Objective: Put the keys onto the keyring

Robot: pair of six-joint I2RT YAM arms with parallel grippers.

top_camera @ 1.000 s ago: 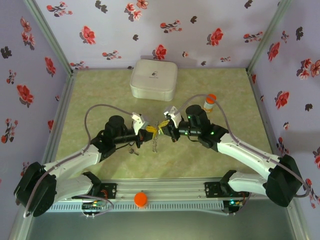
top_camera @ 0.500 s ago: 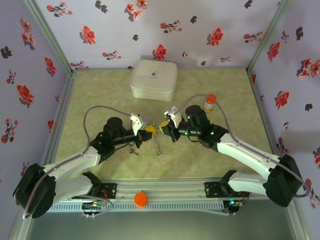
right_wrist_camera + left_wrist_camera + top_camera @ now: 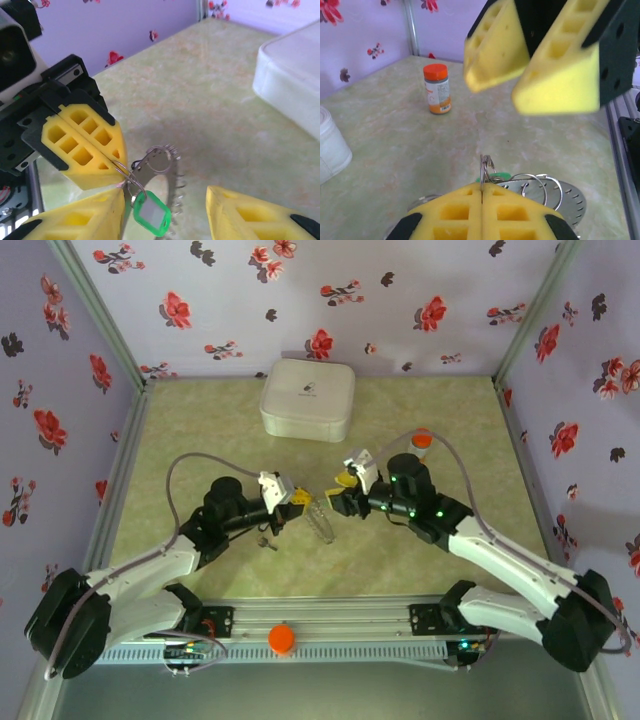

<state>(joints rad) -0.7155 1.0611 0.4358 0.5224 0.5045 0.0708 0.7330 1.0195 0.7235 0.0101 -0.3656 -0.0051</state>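
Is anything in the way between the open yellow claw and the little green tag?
No, nothing visible is in the way. The green tag hangs in the open gap just in front of the right gripper, between its spread fingers. It dangles from small wire rings pinched by the shut left gripper.

Pads on my left gripper [image 3: 481,197] and right gripper [image 3: 517,92] read as matt yellow foam or soft plastic, cored with square holes, backed by black hard plastic. Keyring [image 3: 572,200]: dull grey metal, toothed rim. Wire split rings [image 3: 526,175]: bright polished metal. Green tab [image 3: 151,216]: glossy plastic, pale insert. Table [image 3: 395,150]: smooth, marbled, faint sheen. Bottle [image 3: 437,95]: plastic, orange cap, printed label. Case [image 3: 307,398]: smooth matt white plastic, I'd say.
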